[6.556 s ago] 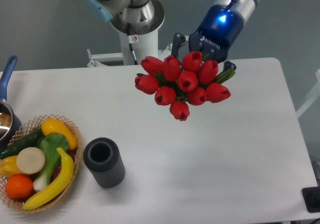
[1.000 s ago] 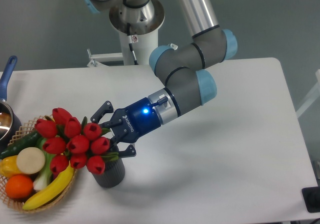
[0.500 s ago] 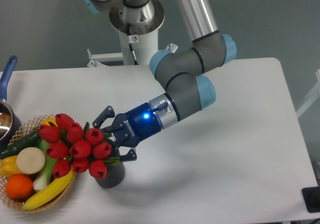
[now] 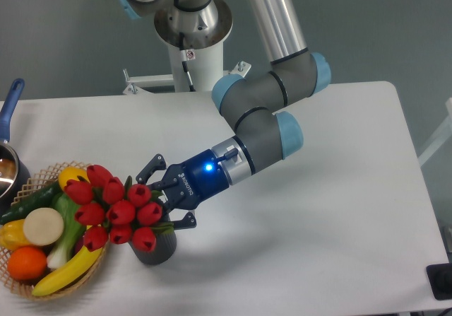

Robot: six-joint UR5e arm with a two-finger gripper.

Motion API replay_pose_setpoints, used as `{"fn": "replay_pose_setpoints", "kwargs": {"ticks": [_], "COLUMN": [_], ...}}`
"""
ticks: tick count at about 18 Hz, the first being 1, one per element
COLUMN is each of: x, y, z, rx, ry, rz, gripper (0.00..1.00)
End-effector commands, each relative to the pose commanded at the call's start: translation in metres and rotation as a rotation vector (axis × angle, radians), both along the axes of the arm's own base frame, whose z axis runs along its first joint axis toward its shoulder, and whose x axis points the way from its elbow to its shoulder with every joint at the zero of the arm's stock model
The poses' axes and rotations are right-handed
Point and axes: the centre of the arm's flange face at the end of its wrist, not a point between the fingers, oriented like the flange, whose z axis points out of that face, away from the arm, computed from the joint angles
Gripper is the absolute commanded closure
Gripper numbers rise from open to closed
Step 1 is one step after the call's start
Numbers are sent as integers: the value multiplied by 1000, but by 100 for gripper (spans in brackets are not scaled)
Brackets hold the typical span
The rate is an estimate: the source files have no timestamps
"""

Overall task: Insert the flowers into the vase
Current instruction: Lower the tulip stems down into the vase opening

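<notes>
risk: the tulips are wider than the mouth of the vase, and the bunch lies tilted to the left. if the stems are not deep inside when the pincer lets go, i think the heavy heads can pull the bunch out, or tip the small vase toward the basket.
second risk: the pincer is still well above the rim of the vase. a push in the wrong direction can knock the vase over.
tulips, look: about ten red closed buds, packed tight, with green stems and leaves at the right side of the bunch.
tulips, place: held in the air at a slant, the buds over the left part of the vase and over the right edge of the basket. the stem ends seem to be at the mouth of the vase, but the buds hide it, so i cannot tell how deep they are.
vase: dark grey, ribbed, upright on the white desk, just beside the basket of fruit and vegetables.
pincer: clamped on the stems of the tulips, the fingers above and below them.
</notes>
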Motion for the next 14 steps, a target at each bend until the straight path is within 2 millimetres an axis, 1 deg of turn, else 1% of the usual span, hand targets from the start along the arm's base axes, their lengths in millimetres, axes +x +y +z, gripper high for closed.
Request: {"fn": "replay_pose_setpoints", "kwargs": {"ticks": [6, 14], "x": [-1, -4], "y": [-1, -3], "z": [-6, -7], "rx": [-7, -8], "ry": [-4, -3], "rz": [2, 8], "gripper": [55, 54]}}
